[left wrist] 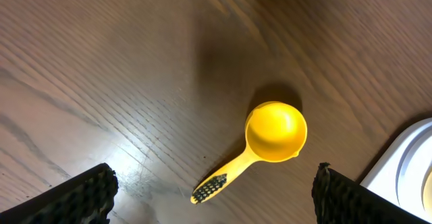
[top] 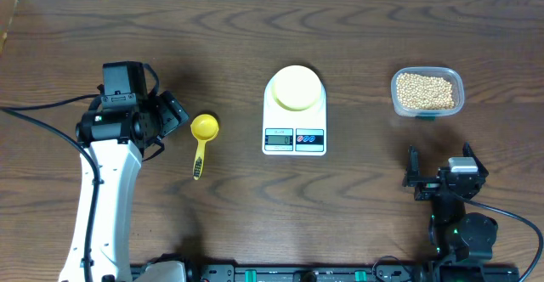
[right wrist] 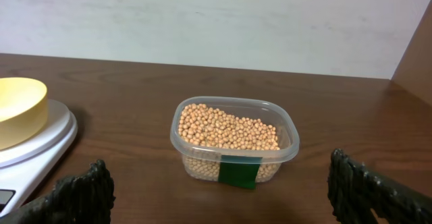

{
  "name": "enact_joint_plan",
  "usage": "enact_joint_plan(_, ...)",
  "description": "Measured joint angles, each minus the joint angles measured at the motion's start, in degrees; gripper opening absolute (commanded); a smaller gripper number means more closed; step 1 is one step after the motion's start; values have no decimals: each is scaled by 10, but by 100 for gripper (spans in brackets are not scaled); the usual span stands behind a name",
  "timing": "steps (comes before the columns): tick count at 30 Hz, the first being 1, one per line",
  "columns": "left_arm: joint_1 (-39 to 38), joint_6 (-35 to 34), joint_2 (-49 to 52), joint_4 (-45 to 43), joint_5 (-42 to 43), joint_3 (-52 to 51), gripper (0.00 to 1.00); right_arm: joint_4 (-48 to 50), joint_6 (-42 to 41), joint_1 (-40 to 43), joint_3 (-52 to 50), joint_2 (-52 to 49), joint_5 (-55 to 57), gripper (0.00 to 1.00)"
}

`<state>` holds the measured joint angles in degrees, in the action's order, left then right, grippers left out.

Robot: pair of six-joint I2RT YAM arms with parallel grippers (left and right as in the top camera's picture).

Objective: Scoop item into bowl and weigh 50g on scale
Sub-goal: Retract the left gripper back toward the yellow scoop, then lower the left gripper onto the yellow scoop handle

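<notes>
The tan beans (top: 426, 89) fill a clear plastic tub (top: 459, 91) at the right; they also show in the right wrist view (right wrist: 226, 128). The pale yellow bowl (top: 295, 87) stands on the white scale (top: 294, 138) at the centre, also seen in the right wrist view (right wrist: 19, 106). A bright yellow scoop (top: 203, 131) lies left of the scale, handle toward the front; the left wrist view shows it (left wrist: 275, 131) empty. My left gripper (top: 170, 112) is open just left of the scoop, above the table. My right gripper (top: 414, 178) is open and empty, in front of the tub.
The scale's edge shows at the right of the left wrist view (left wrist: 405, 173). A green label (right wrist: 237, 171) is on the tub's front wall. A black cable (top: 34, 112) runs along the left of the wooden table.
</notes>
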<state>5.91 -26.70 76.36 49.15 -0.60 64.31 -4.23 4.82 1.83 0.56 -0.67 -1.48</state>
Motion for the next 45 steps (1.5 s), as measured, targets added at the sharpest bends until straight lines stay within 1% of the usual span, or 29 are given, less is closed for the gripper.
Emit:
enact_joint_plan(8,-1,0,0,16,0,0,95,0,0,0,0,0,0,99)
enact_joint_plan(16,-5,26,6,16,6,0,95,0,0,0,0,0,0,99)
enact_joint_plan(25,-4,30,48,20,-50,0,95,0,0,0,0,0,0,99)
enact_joint_plan(29,-4,30,65,19,-59,0,95,0,0,0,0,0,0,99)
enact_joint_plan(37,-4,23,72,-38,-62,-1,95,0,0,0,0,0,0,99)
enact_joint_plan(45,-4,10,72,-46,-62,-1,95,0,0,0,0,0,0,99)
